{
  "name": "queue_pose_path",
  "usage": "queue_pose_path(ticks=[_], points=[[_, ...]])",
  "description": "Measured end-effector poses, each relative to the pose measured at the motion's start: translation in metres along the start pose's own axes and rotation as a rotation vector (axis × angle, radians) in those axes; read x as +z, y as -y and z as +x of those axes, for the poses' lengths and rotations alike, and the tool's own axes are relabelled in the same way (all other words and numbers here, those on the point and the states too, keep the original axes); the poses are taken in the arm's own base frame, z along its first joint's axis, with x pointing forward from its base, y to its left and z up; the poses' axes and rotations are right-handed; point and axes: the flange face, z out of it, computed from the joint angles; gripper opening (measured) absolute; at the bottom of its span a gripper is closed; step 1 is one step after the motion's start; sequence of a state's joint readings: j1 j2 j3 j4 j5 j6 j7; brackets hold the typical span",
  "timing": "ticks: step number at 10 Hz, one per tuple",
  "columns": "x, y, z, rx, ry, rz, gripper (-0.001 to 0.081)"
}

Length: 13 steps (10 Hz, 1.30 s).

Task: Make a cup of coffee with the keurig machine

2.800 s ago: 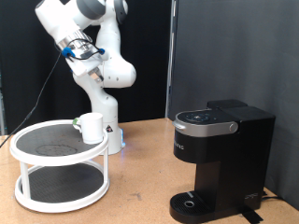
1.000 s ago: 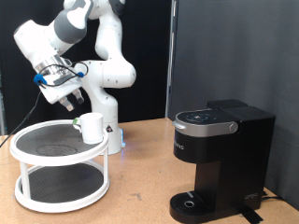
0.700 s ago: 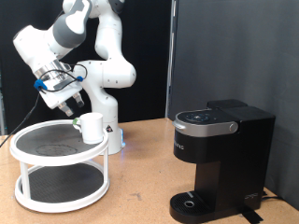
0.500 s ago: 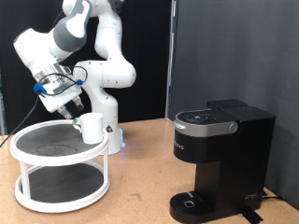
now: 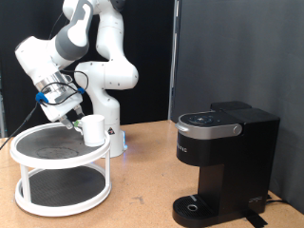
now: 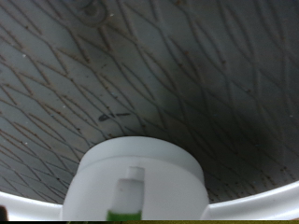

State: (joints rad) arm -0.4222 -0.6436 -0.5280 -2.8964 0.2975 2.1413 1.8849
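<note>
- Dark curtain bkgd, wooden worktop.
- Hand hangs just above the white two-tier rack, close beside the cup; fingers spread wide.
- Cup stands on rack's top tier, at its rim.
- Keurig machine well apart at exterior view's right, lid down.

The cup was white with green on its handle; beside it, the rack's white frame held dark diamond-patterned mesh; the keurig machine was black.

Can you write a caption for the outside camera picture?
Gripper hovers beside the cup on the rack; keurig machine waits right.
</note>
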Motion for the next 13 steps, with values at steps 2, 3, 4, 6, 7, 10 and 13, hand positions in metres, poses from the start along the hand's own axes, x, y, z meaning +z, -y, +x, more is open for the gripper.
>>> queue_pose_path(ticks=[2, 3, 4, 6, 7, 10, 13], points=[[0.0039, 0.0021, -0.001, -0.003, 0.012, -0.003, 0.0734], [0.0049, 0.0026, -0.0017, -0.007, 0.02, -0.004, 0.073], [0.0052, 0.0027, -0.0026, -0.01, 0.027, -0.004, 0.0566], [0.0059, 0.0029, -0.0027, -0.01, 0.03, -0.007, 0.0384], [0.0065, 0.0032, -0.0024, -0.008, 0.029, -0.007, 0.0384], [0.0079, 0.0039, -0.0021, -0.006, 0.025, -0.008, 0.0068], [0.0037, 0.003, -0.0046, -0.008, 0.025, -0.024, 0.0005]])
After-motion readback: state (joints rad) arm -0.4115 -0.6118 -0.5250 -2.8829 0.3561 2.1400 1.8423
